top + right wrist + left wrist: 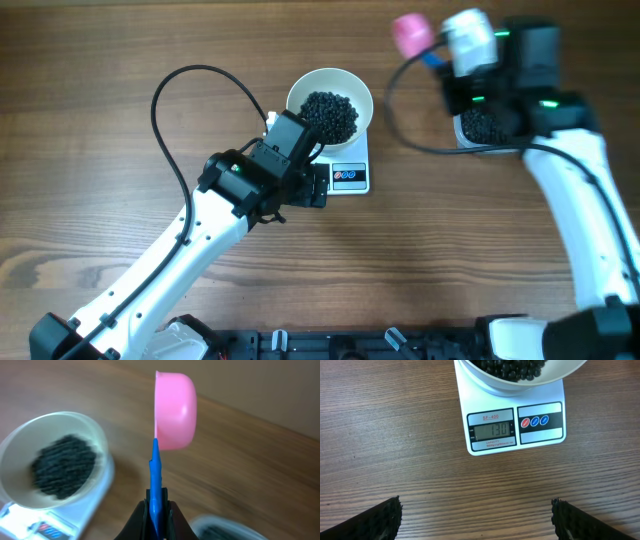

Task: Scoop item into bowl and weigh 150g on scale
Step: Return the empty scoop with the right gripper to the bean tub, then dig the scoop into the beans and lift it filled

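- The left gripper (477,522) hangs low over the wooden table (380,435) with its jaws spread wide and nothing between them. One ridged black finger (382,519) shows at each bottom corner of its wrist view.
- Straight ahead of that open gap lies the scale (542,435), its front edge turned toward the fingers and apart from them.
- The grey display (492,431) shows three digits starting one-three; the last is hard to read. Three round buttons (535,421) sit just right of it.
- Beyond the display, farther from the left fingers, the bowl (555,377) stands on the scale's platform.
- The item (330,112) forms a dark heap inside the bowl.
- The right gripper (159,510) is clamped narrow on the blue handle (156,475) of a pink scoop (175,410), held well above the table.
- The scoop cup stands out past the right fingertips, turned on its side with its rim facing left; I cannot see inside it.
- Below and to the left of the right gripper sit bowl and scale, blurred. A clear tub (485,125) holding more grains lies just beneath it, to the lower right.
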`<control>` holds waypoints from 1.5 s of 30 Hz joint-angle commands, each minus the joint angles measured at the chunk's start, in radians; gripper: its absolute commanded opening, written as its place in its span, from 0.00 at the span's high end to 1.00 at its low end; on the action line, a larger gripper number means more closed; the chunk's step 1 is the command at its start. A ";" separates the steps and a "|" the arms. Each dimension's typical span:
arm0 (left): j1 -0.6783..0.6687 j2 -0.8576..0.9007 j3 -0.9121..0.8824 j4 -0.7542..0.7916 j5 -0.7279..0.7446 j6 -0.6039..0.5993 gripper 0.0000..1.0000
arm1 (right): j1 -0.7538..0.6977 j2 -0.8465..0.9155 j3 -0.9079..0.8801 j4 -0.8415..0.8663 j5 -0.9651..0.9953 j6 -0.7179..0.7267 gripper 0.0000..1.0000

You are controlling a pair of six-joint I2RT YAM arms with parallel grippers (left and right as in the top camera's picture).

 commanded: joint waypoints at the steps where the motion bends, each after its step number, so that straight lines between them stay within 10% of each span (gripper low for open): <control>1: -0.002 -0.014 -0.007 0.003 -0.013 -0.013 0.00 | -0.188 -0.075 0.012 -0.064 0.024 0.018 0.96; 8: -0.002 -0.014 -0.007 0.003 -0.013 -0.013 0.00 | -0.341 -0.018 0.012 -0.332 0.125 0.029 0.96; 28: -0.002 -0.014 -0.007 0.003 -0.013 -0.013 0.00 | -0.259 0.237 -0.006 -0.366 0.224 0.130 0.96; 45: -0.001 -0.014 -0.006 0.003 -0.013 -0.013 0.00 | -0.266 0.229 -0.007 -0.458 -0.095 -0.085 0.96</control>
